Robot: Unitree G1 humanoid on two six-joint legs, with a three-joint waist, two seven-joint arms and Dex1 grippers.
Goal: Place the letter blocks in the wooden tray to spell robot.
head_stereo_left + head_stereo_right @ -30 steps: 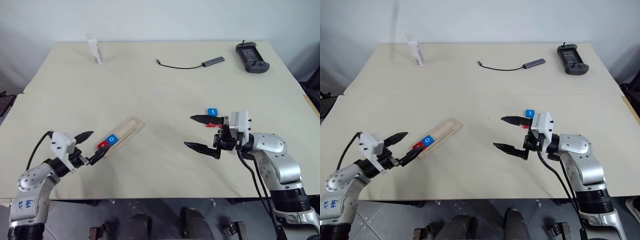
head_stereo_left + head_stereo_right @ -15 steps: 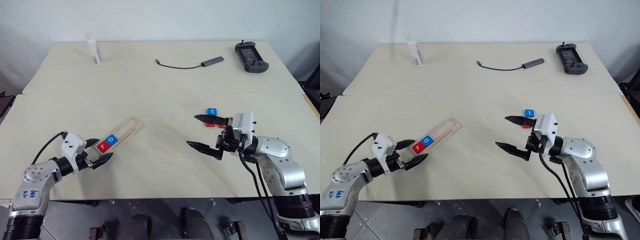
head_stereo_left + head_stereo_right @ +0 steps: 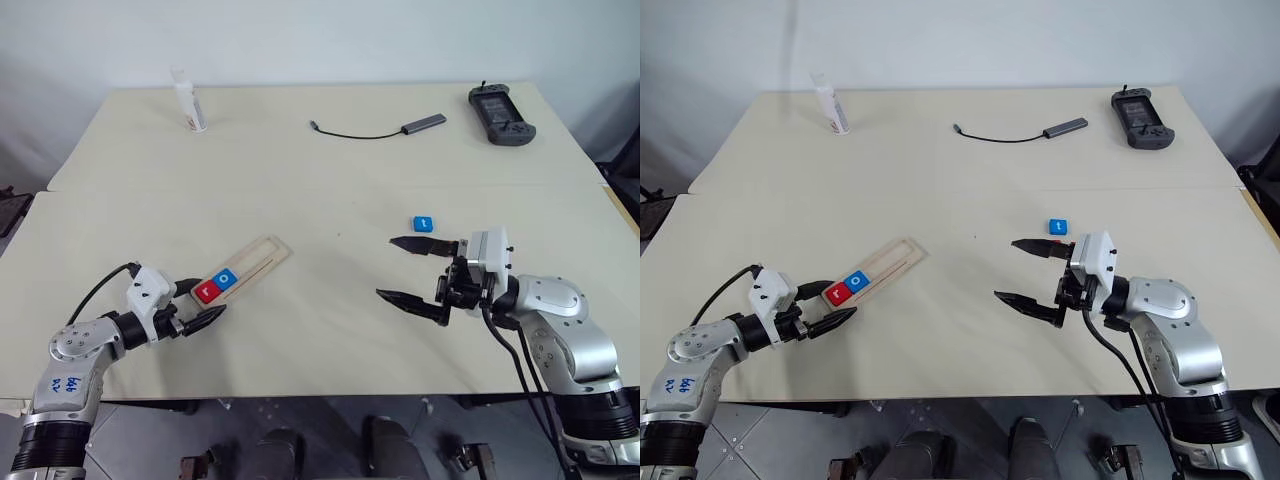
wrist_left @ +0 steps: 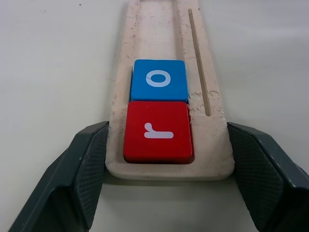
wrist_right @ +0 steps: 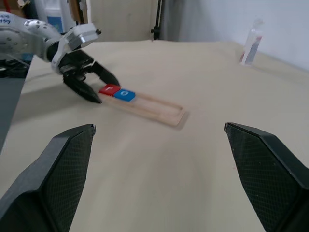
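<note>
The wooden tray [image 3: 252,265] lies slantwise at the table's front left. At its near end sit two letter blocks, a red "r" [image 4: 157,130] and, touching it, a blue "o" [image 4: 159,79]. My left gripper [image 3: 200,304] is closed on the tray, low over the table, one finger on each side of that end, beside the "r". A blue "t" block [image 3: 423,222] lies loose on the table to the right. My right gripper [image 3: 388,268] hangs open and empty just in front of it, pointing left. A sliver of red [image 3: 1054,243] shows behind its upper finger.
A white tube [image 3: 190,100] stands at the back left. A dark cable with adapter [image 3: 385,129] and a black handheld device [image 3: 496,102] lie along the back. A seam [image 3: 320,187] crosses the table; its front edge runs close below both grippers.
My left gripper has sunk toward the table and rolled level, its fingers now flanking the tray's end. The right gripper has hardly moved; the view itself has barely shifted.
</note>
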